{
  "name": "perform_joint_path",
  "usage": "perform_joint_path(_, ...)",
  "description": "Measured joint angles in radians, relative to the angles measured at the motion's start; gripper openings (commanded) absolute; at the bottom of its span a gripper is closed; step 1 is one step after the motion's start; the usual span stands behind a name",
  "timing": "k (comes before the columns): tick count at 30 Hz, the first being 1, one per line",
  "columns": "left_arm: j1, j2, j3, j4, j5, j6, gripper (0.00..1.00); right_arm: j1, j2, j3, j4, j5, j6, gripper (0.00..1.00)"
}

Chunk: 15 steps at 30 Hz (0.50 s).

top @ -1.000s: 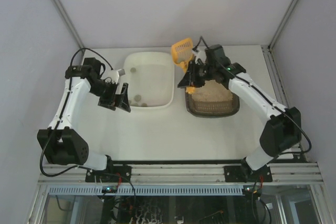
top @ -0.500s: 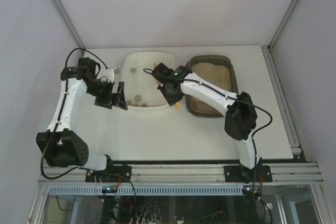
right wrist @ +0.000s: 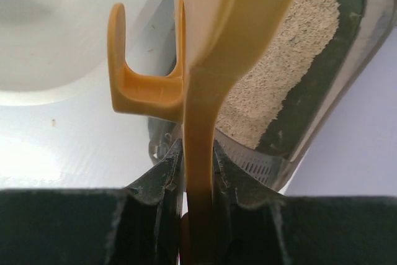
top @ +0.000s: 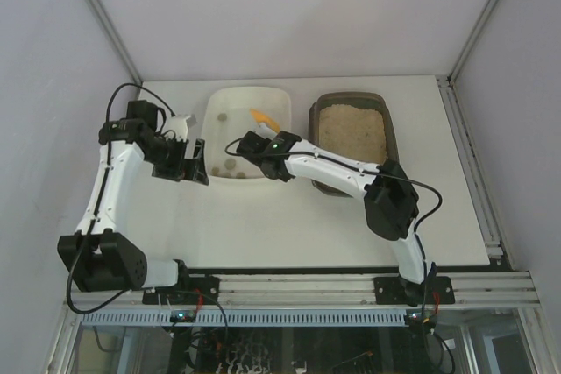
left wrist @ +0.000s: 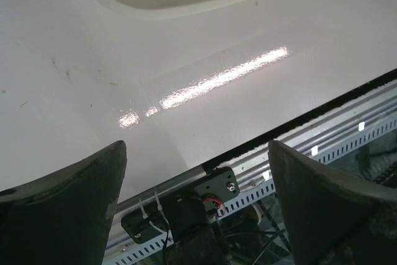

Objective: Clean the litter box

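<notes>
The dark brown litter box (top: pixel 391 124) with beige litter sits at the back right; in the right wrist view its wall (right wrist: pixel 322 85) shows at the right. My right gripper (top: pixel 263 148) is shut on the handle of the yellow slotted scoop (top: pixel 264 119) and holds it over the white tub (top: pixel 244 98). In the right wrist view the gripper (right wrist: pixel 198 153) clamps the scoop (right wrist: pixel 205 97). My left gripper (top: pixel 195 166) is open and empty, just left of the tub; its wrist view (left wrist: pixel 197 153) shows bare table between the fingers.
Several small dark clumps (top: pixel 230 164) lie in the tub. The tub's rim (left wrist: pixel 186 5) shows at the top of the left wrist view. The table's front rail (top: pixel 298 291) runs along the near edge.
My right arm swung from the litter box leftward, carrying the scoop over the white tub. The litter box has not moved. My left gripper shifted slightly.
</notes>
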Motion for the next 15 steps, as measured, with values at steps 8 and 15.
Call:
perform_joint_path(8,0.0,-0.102,-0.038,0.073,-0.145,-0.052,1.0,0.005,0.0,-0.135,0.104,0.05,-0.095,0.0)
perform_joint_path(15,-0.001,-0.12,-0.022,0.108,-0.195,-0.124,1.0,-0.022,-0.158,-0.274,0.212,-0.09,0.0,0.0)
